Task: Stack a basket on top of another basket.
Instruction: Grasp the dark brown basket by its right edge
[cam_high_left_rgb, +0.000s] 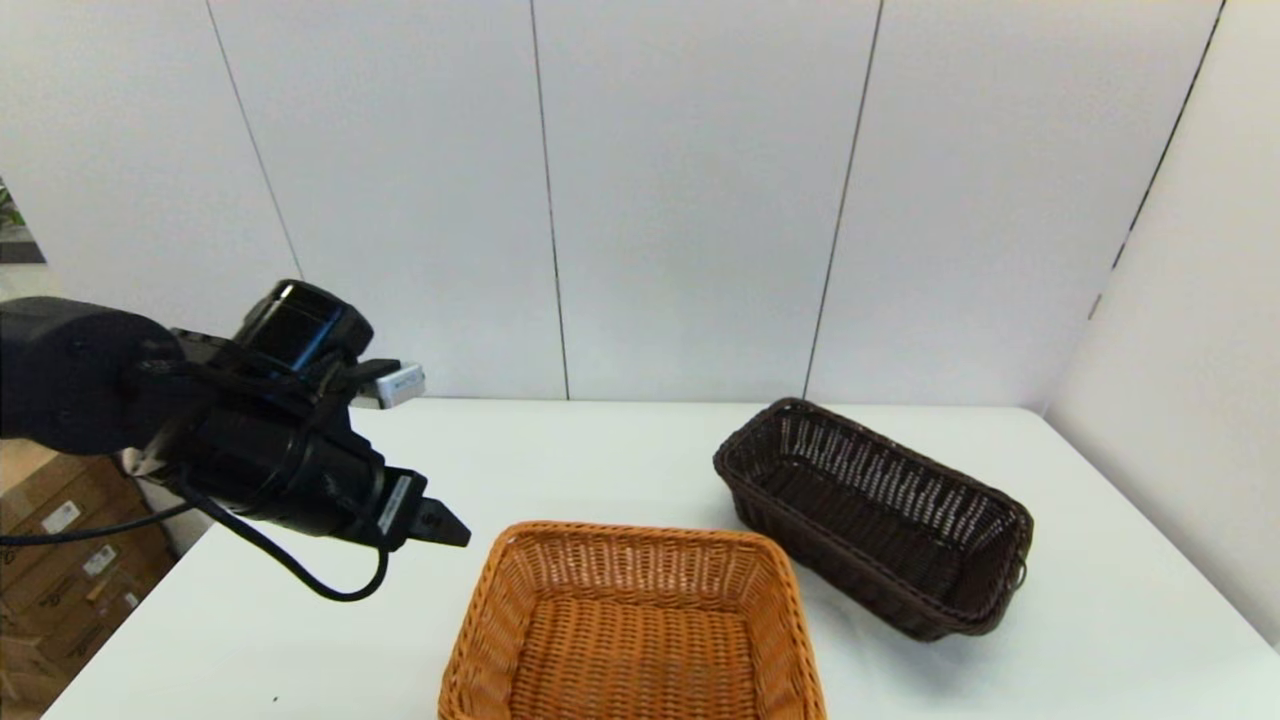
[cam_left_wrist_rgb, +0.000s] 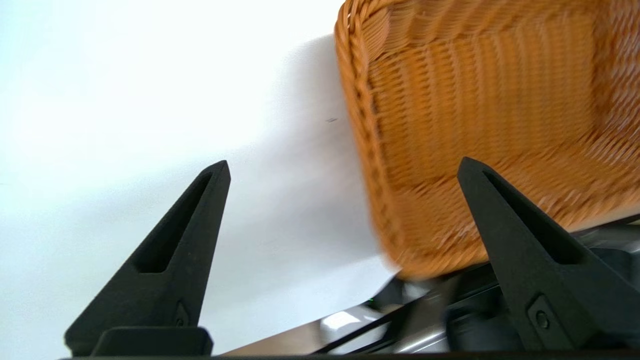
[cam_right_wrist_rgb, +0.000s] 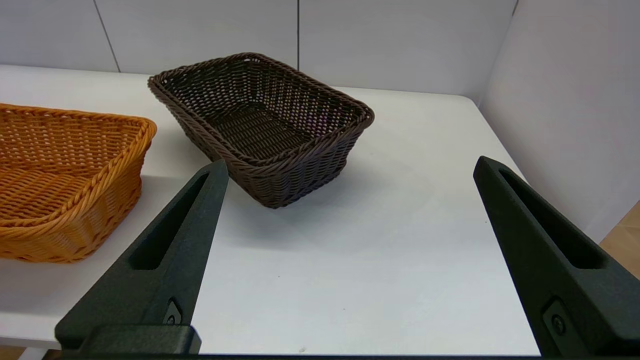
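Two long black fingers (cam_left_wrist_rgb: 170, 250) of the left hand (cam_left_wrist_rgb: 345, 170) are seen spread wide apart, with nothing held between them. Beyond them lies the white tabletop (cam_left_wrist_rgb: 125, 100), bright and bare where it shows. The orange-tan wicker basket (cam_left_wrist_rgb: 480, 125) is seen beside one finger, its braided rim, one woven inner wall and part of its floor in view; it is blurred. A soft shadow is cast on the tabletop along the basket's outer side. Past the tabletop's edge, dark and metallic parts are shown, too blurred to be named.
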